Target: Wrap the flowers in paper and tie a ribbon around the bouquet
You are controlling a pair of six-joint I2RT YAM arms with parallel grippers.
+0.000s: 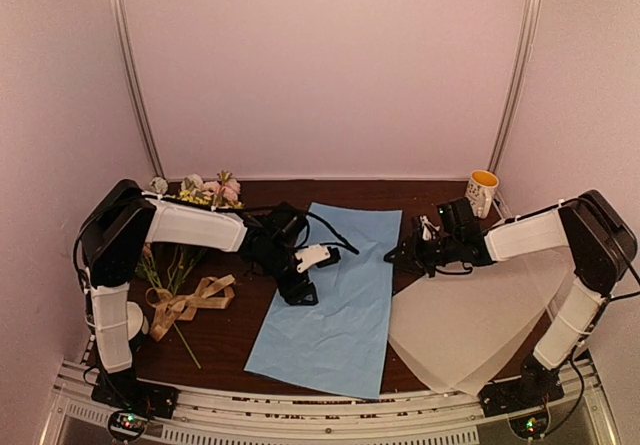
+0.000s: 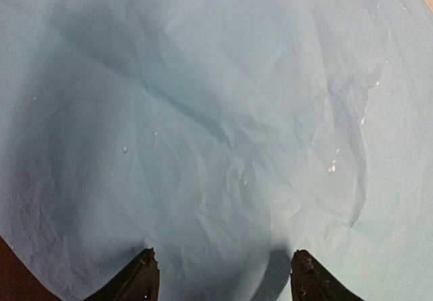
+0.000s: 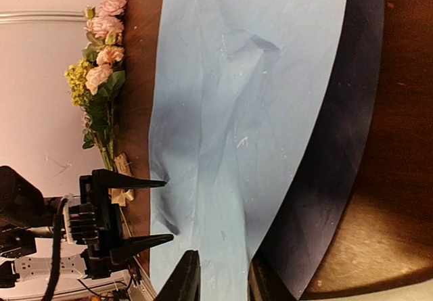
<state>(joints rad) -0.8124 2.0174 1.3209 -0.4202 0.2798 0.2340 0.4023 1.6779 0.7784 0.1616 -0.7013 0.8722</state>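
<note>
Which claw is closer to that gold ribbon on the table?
Left. The left gripper hovers over the left edge of the blue paper, the side where the ribbon lies. The right gripper is at the paper's right edge, the sheet's width farther off.

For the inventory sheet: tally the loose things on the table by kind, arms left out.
Sheets: 2, the blue paper and a whitish sheet
Ribbon: 1
Bunch of flowers: 1
Mug: 1
White round object: 1
Total: 6
</note>
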